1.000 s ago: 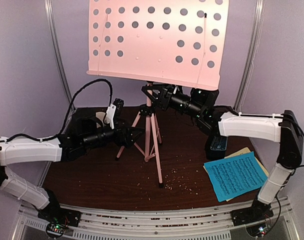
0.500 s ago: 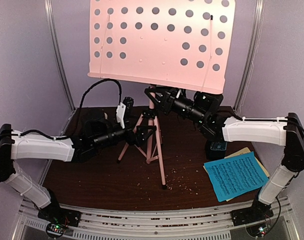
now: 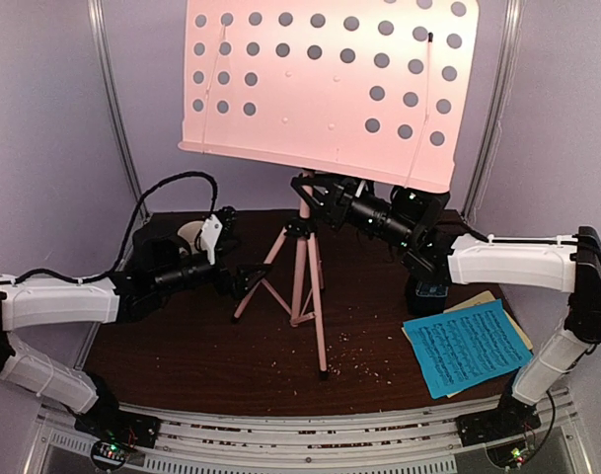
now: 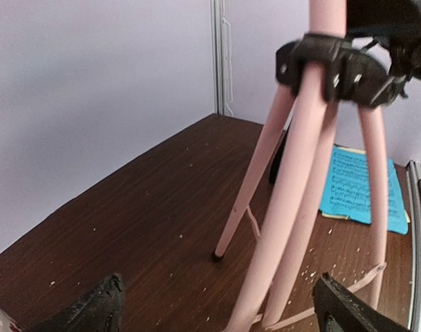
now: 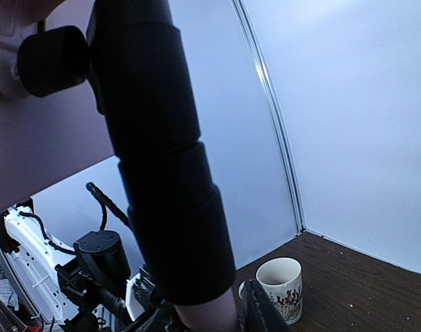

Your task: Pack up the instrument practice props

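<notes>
The pink perforated music stand (image 3: 320, 79) stands on its tripod legs (image 3: 310, 296) at the table's middle. My right gripper (image 3: 308, 190) is shut on the stand's post just under the desk. In the right wrist view the black collar (image 5: 162, 173) and pink post (image 5: 210, 319) fill the space beside one finger (image 5: 262, 311). My left gripper (image 3: 249, 279) is open, low beside the left leg; in the left wrist view (image 4: 220, 311) two legs (image 4: 293, 228) stand between its fingertips, untouched. The blue page (image 3: 466, 346) lies on a yellow page (image 3: 488, 299). The black metronome (image 3: 428, 288) is partly hidden behind my right arm.
A beige mug (image 5: 279, 280) stands at the back left, mostly hidden behind my left arm in the top view (image 3: 188, 234). Lilac walls close in the back and both sides. Crumbs dot the brown table (image 3: 201, 346). A metal rail runs along the near edge.
My left gripper reached in to the tripod legs, then drew back to the left and lower. The stand's desk has shifted a little down and to the right in my right gripper.
</notes>
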